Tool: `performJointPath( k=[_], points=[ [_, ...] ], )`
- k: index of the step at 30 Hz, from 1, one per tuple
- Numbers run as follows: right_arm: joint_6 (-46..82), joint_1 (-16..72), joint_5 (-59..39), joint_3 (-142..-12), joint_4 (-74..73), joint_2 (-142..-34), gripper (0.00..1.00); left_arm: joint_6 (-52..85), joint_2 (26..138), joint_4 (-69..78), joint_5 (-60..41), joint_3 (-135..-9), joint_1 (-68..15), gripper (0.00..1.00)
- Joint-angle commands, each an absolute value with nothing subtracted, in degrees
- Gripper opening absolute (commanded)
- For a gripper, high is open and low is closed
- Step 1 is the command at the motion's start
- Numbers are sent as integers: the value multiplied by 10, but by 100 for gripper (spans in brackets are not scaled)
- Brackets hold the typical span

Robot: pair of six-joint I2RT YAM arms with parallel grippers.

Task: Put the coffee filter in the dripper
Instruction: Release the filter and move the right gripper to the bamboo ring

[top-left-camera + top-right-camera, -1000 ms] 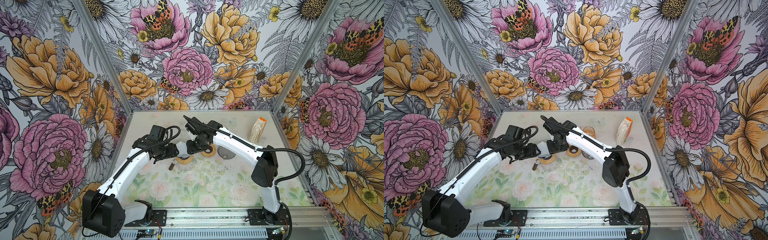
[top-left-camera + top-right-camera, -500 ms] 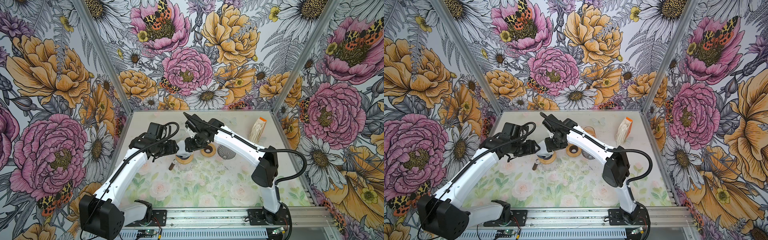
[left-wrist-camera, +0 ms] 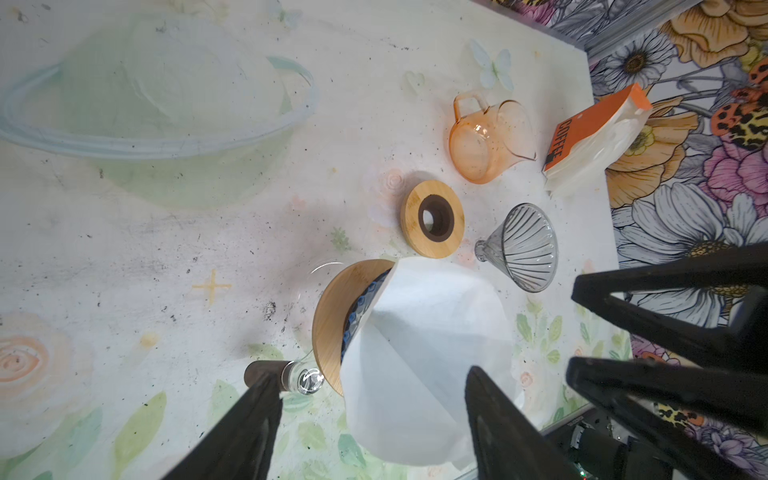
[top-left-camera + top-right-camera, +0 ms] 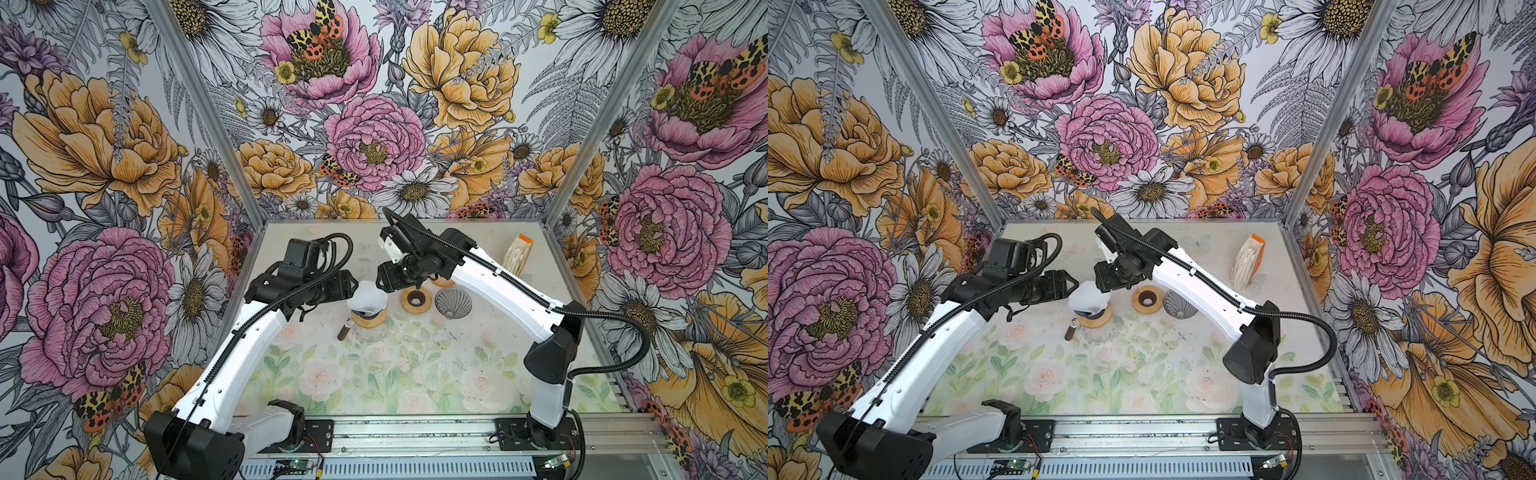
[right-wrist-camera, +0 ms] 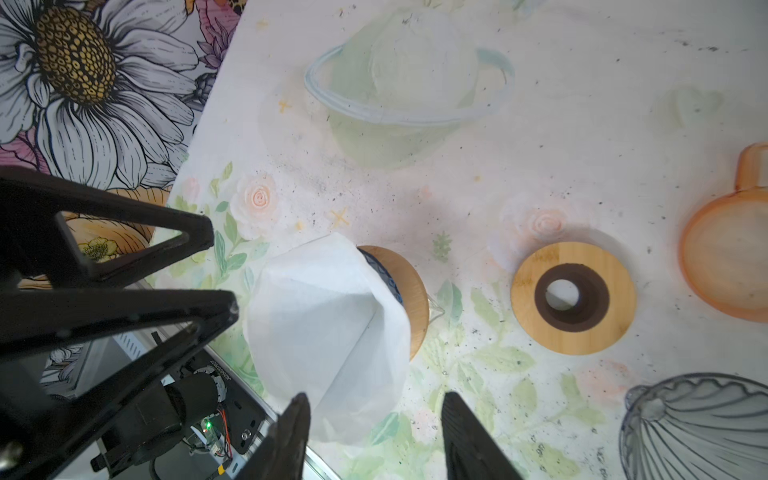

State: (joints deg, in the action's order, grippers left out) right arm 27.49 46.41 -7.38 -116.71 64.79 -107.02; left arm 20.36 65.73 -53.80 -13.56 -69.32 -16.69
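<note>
We saw the white coffee filter (image 3: 424,332) seated in the blue-rimmed dripper (image 3: 365,303). The left jaws and right jaws stood open close beside it, gripping nothing. An orange package (image 3: 569,137) on the tabletop (image 3: 166,249) read "COFFEE".

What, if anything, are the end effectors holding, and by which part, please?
Nothing, it seems: both the left end effector and right end effector stand open beside the filter, which rests in the dripper.
</note>
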Motion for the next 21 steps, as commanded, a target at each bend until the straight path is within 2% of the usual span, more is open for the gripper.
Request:
performJointPath(
  k=[1, 6, 9, 21],
  points=[
    [259, 426, -39, -1142, 637, -1026, 52, 188, 634, -533, -134, -716, -162, 77],
    [239, 375, -37, -1083, 632, -996, 52, 165, 604, -533, -122, -722, -172, 92],
    [227, 349, -39, -1053, 625, -993, 51, 151, 585, -533, -118, -718, -180, 96],
    [166, 305, -103, -1034, 610, -1068, 51, 152, 554, -533, -107, -673, -209, 99]
  ],
)
